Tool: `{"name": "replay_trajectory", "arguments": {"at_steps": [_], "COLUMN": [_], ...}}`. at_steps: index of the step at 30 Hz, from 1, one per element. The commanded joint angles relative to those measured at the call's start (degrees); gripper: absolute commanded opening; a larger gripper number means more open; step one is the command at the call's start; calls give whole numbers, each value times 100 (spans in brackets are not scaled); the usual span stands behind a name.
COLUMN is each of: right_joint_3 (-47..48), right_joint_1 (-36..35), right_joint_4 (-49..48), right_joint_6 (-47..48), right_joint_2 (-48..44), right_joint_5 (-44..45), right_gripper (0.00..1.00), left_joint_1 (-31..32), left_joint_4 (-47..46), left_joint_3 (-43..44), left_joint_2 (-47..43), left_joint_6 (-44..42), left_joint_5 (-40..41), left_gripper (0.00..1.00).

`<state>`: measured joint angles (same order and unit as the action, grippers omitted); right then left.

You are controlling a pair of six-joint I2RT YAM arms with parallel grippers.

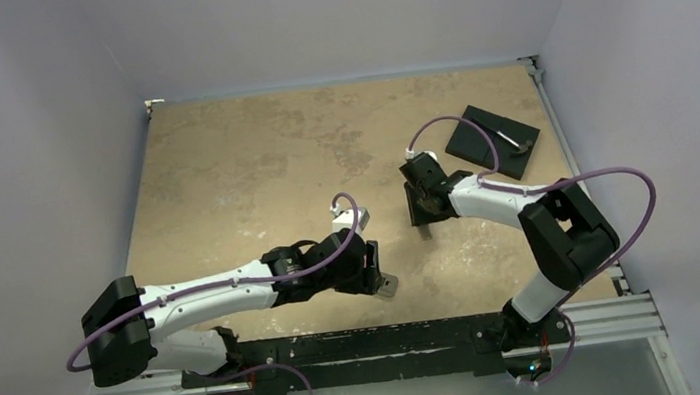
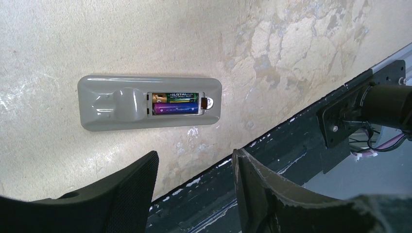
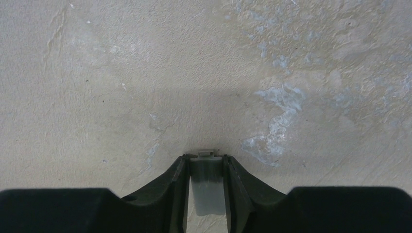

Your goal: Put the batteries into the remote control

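Left wrist view gives me the left tool (image 2: pixel 194 156) with its fingers spread apart and nothing between them, hanging over the bench (image 2: pixel 73 43) near its front edge. Just beyond the fingers lies the remote control (image 2: pixel 111 104), grey back up, its compartment uncovered. The batteries (image 2: pixel 176 104) sit inside it side by side, one green-and-gold, one purple. Further right, the right tool (image 3: pixel 206 158) is clamped on a narrow grey cover strip (image 3: pixel 207 189), both fingers pressed to its long edges. A black plate (image 1: pixel 492 140) rests near the far right corner.
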<state>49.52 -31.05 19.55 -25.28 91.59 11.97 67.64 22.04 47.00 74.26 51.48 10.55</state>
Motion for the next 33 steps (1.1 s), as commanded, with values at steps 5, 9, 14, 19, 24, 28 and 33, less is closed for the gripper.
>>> {"name": "replay_trajectory", "arguments": {"at_steps": [5, 9, 14, 19, 24, 28, 33], "right_joint_3": [105, 61, -32, -259, -264, -266, -317], "right_joint_1": [33, 30, 23, 15, -30, -136, -229], "right_joint_4": [-53, 43, 146, -84, -127, -153, -161], "right_joint_6": [-70, -244, -428, -819, -1083, -1291, -1454], "right_joint_2": [-236, -612, -1027, -1477, -1706, -1987, -2174], "right_joint_5": [-109, -481, -1051, -1816, -2340, -2548, -2665], "right_gripper": [24, 24, 24, 26, 24, 24, 24], "left_joint_1": [4, 4, 4, 4, -3, -13, -85], "left_joint_4": [-194, -420, -944, -1254, -1560, -1714, -1933], "left_joint_3": [-23, 7, -81, -78, -14, 14, 22], "left_joint_2": [-33, 21, 54, 124, 276, 361, 354], "left_joint_6": [45, 50, 244, 248, 277, 386, 405], "left_joint_5": [35, -6, -148, -7, 57, 136, 186], "left_gripper": [57, 58, 58, 58, 58, 58, 57]}}
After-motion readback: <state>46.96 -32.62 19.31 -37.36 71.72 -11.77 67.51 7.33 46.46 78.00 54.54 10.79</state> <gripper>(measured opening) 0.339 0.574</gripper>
